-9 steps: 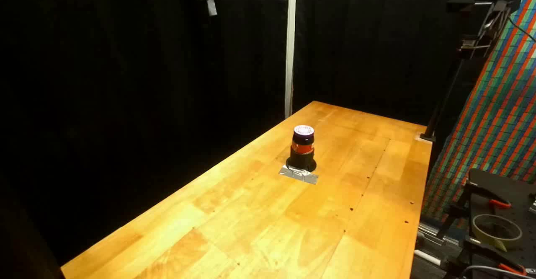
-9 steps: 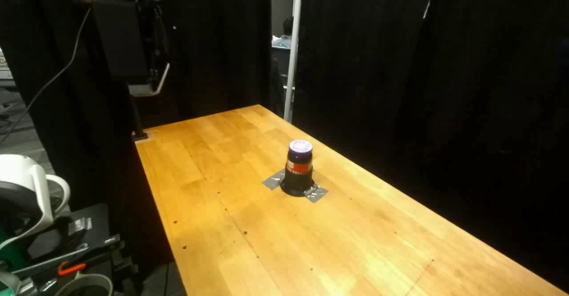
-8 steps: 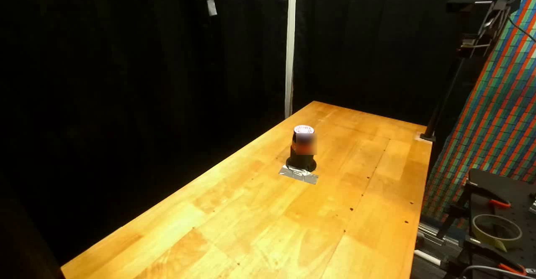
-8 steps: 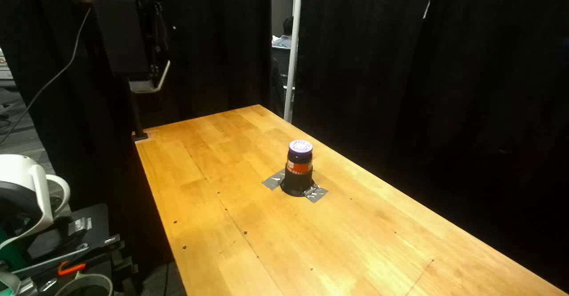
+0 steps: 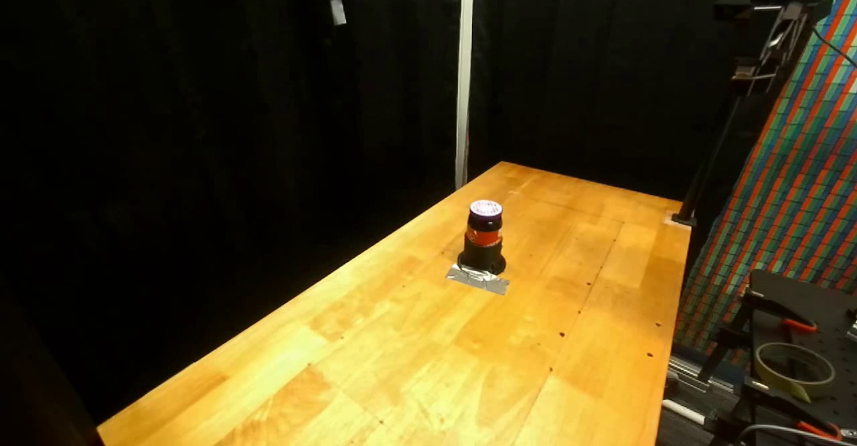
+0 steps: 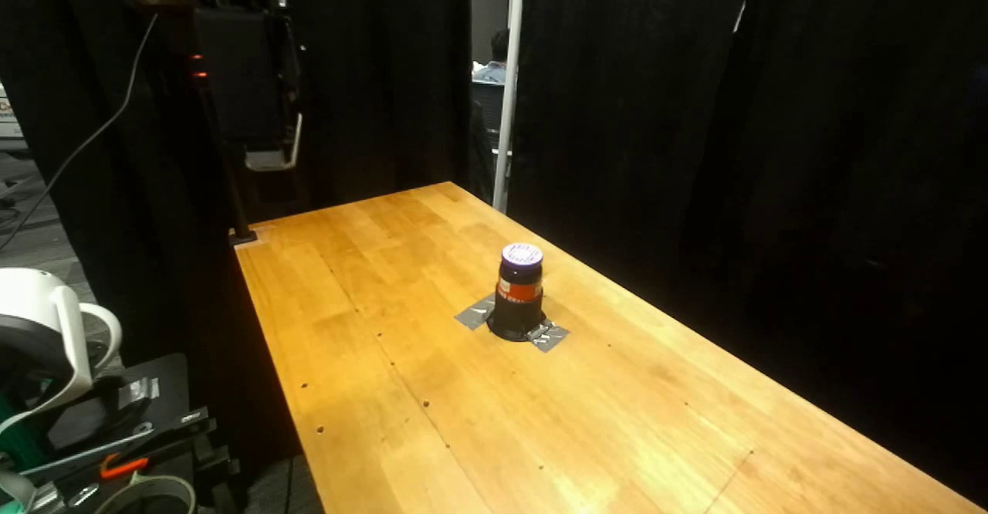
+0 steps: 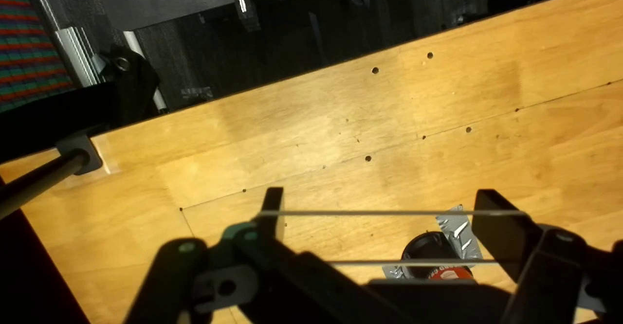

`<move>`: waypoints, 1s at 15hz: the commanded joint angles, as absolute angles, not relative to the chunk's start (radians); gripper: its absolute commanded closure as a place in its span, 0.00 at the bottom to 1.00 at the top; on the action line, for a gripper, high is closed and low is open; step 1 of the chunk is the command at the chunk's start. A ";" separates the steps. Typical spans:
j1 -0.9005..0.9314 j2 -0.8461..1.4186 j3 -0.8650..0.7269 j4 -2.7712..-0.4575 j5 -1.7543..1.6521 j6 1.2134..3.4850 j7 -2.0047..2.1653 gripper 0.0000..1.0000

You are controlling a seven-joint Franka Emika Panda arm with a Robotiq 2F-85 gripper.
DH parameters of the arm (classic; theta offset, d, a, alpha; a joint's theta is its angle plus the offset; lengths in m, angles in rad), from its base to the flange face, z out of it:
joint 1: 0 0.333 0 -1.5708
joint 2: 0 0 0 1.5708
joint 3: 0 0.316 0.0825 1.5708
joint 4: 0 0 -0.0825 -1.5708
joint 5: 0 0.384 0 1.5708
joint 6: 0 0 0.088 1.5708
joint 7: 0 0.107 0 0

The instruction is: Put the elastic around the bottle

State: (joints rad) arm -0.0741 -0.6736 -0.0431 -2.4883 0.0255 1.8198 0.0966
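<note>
Holding a thin grey elastic (image 7: 365, 212) taut, the black two-fingered gripper (image 7: 382, 221) has its fingers (image 7: 501, 231) spread wide apart, with no solid object between them. In the wrist view two near-parallel strands run from finger to finger; the loop seems kept there by its own tension rather than pinched. That spread presumably makes a gap broad enough to go down over its target.

The small squat dark bottle (image 6: 520, 275) with an orange-red label (image 6: 519, 292) and a pale, purple-rimmed lid (image 6: 522, 254) stands upright in a black cup-shaped holder (image 6: 515, 319) on the yellow-brown wooden table (image 6: 617, 421); in both exterior views no band is seen around it. Strips of shiny silver tape (image 6: 550, 337) run from the holder's foot onto the wood, most likely so that neither holder nor bottle shifts or tips when the elastic presses on them.

Gripper and bottle are apart: in the wrist view the bottle shows low and right of centre, partly hidden behind the gripper, its lid out of sight. The next move probably calls for centring the stretched loop above the lid before lowering; should one strand catch the rim, the elastic could spring off a finger.
</note>
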 commanded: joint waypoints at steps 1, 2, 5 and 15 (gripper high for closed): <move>-0.022 -0.436 -0.062 -2.347 0.056 1.852 -0.020 0.00; -0.013 -0.387 -0.064 -2.316 0.061 1.854 -0.050 0.00; 0.015 -0.205 -0.060 -2.202 0.083 1.897 -0.149 0.00; 0.008 0.412 0.027 -1.688 0.105 1.989 -0.317 0.00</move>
State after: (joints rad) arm 0.0245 0.2393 -0.0075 -1.8861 0.0750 2.0129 -0.2728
